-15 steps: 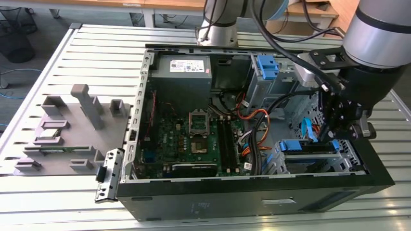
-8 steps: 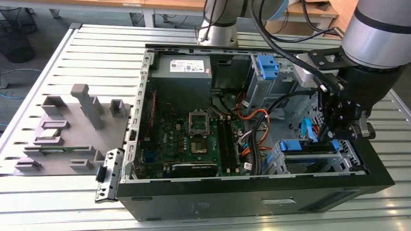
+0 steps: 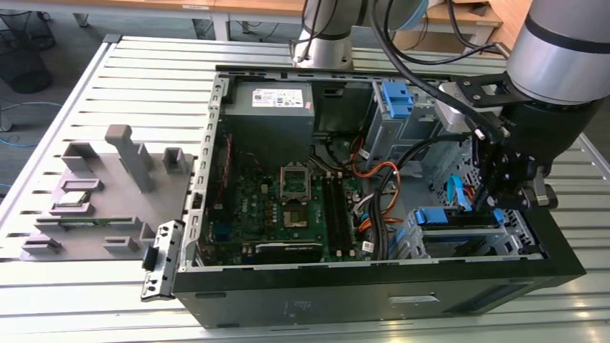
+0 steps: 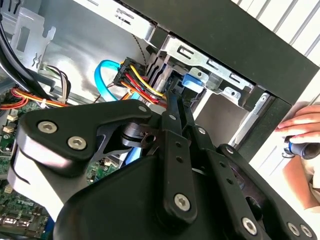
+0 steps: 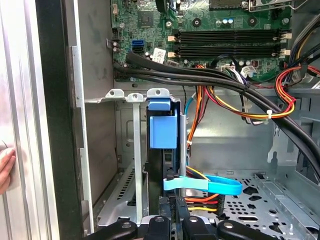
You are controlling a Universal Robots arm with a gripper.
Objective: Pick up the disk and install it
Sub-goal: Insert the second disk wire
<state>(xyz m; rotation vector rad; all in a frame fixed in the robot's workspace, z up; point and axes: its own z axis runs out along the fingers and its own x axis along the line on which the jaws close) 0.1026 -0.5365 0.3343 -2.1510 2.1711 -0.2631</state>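
In the exterior view, the slatted metal counter [image 3: 133, 78] carries a grey fixture block [image 3: 96, 193] with upright posts toward the exterior view's left of the open computer case [image 3: 381, 293], well apart from the arm. The case lies on its side with its inside exposed: the green motherboard [image 3: 286, 204] fills the middle of it, the grey power supply [image 3: 281, 100] with a white sticker sits at the far edge of the case beyond the motherboard, and a bundle of orange, red and black cables [image 3: 376, 186] runs between the motherboard and the drive bays. On the exterior view's right of the motherboard, an empty blue bracket [image 3: 396, 96] stands in the far bay, and the metal drive cage [image 3: 467, 239] occupies the near corner of the case. The disk [image 3: 461, 216], known by its bright blue carrier frame, sits in that cage, its blue edge level with the cage's open top. The arm [image 3: 562, 50] reaches down over this corner, and the claw [image 3: 501, 193] hangs just above the cage, by the disk's frame. In the first wrist view the disk [image 5: 162, 130] stands on edge between the cage's metal rails, its blue tab toward the motherboard and a light blue data cable [image 5: 210, 184] curling beside it, with the claw [image 5: 172, 220] over its near end. In the second wrist view the claw [image 4: 177, 97] has its two slim black fingers drawn close together, their tips right at the disk's blue frame [image 4: 192, 82], though I cannot tell whether they clamp it. Outside the case wall, a person's hand [image 4: 302, 127] is over the slatted counter.
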